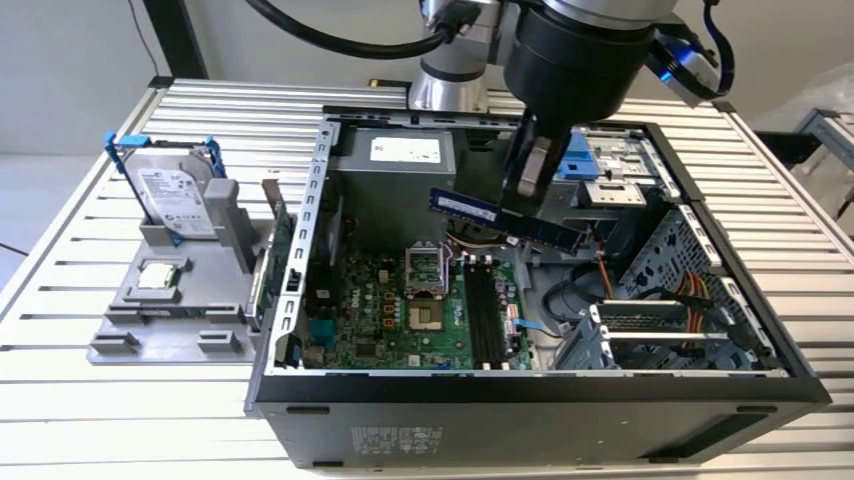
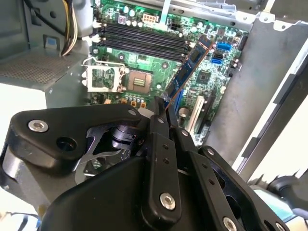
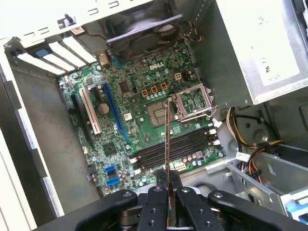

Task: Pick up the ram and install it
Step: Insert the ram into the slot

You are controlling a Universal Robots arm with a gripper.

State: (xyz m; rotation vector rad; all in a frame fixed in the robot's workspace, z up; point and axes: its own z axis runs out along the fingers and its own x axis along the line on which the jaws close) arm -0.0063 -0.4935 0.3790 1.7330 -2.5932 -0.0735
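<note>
Your surface (image 1: 200,110) is a ribbed aluminium table. On it you have the open computer case (image 1: 534,410) and, beside it at the exterior view's left, a grey parts holder (image 1: 147,322).

The ram (image 1: 465,206) is clamped in the gripper (image 1: 523,198), above the motherboard (image 1: 387,310) inside the opened case (image 1: 534,395). The memory slots (image 1: 487,315) lie below the gripper. The hard drive (image 1: 174,195) is stood in the grey parts holder, well apart toward the exterior view's left.

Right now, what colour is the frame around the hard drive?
Blue: the frame shows best in the exterior view.
</note>
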